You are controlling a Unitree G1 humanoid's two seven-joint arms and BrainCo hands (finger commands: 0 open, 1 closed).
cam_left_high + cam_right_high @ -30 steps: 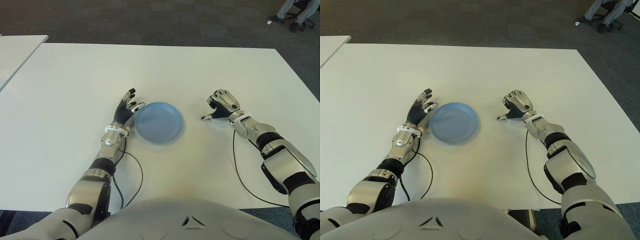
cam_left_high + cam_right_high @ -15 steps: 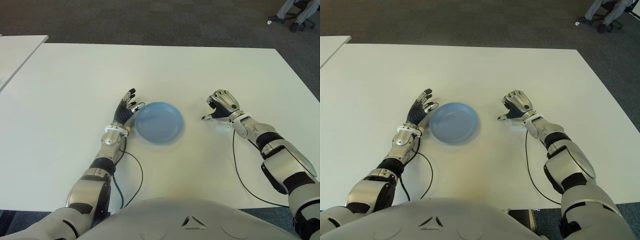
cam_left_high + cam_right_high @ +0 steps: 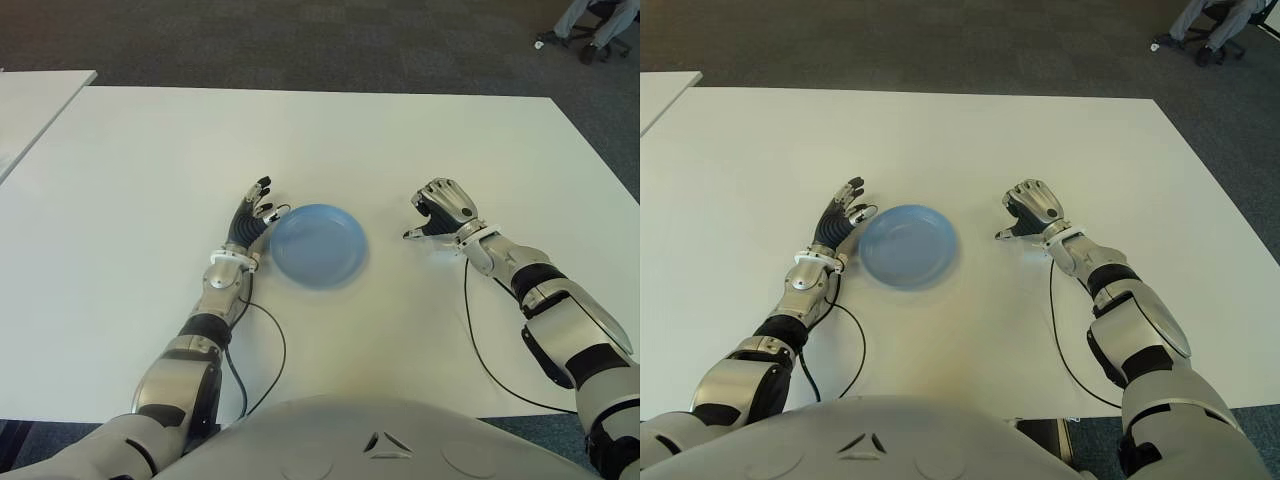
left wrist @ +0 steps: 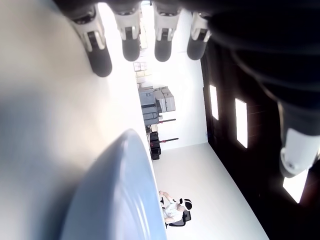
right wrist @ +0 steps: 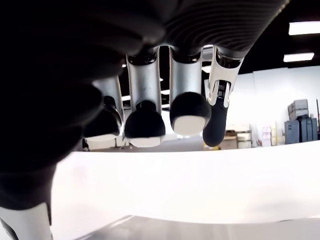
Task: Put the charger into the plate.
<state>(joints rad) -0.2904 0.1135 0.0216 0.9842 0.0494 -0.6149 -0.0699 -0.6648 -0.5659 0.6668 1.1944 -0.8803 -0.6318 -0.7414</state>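
A blue plate lies on the white table with nothing in it; its rim also shows in the left wrist view. My left hand is open, fingers stretched out just beside the plate's left edge. My right hand shows to the right of the plate, a short gap away, its fingers curled down toward the table. Nothing shows between those fingers. No charger is visible in any view.
A second white table stands at the far left. Dark carpet runs beyond the table's far edge, where a person's legs and a chair show at the top right. Thin black cables trail from both wrists across the table.
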